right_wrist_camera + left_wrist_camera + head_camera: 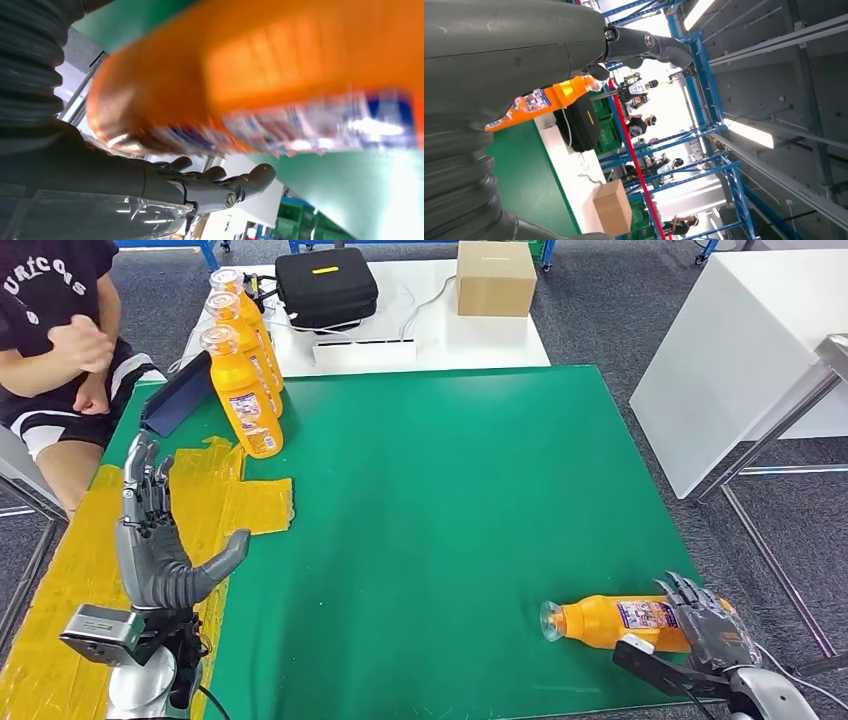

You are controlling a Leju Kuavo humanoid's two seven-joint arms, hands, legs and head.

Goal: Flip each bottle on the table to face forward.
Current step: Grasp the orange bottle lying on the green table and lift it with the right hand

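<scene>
A person's black shirt [45, 280] bears white lettering, partly legible as "URICOS". The left robot hand [150, 530] stands raised over yellow tape [215, 500], fingers spread, holding nothing. Three upright orange plastic bottles [245, 390] line the green desk [420, 500]; their label print is unreadable. The right robot hand [712, 625] is open over a lying orange bottle [610, 620], cap pointing left.
</scene>
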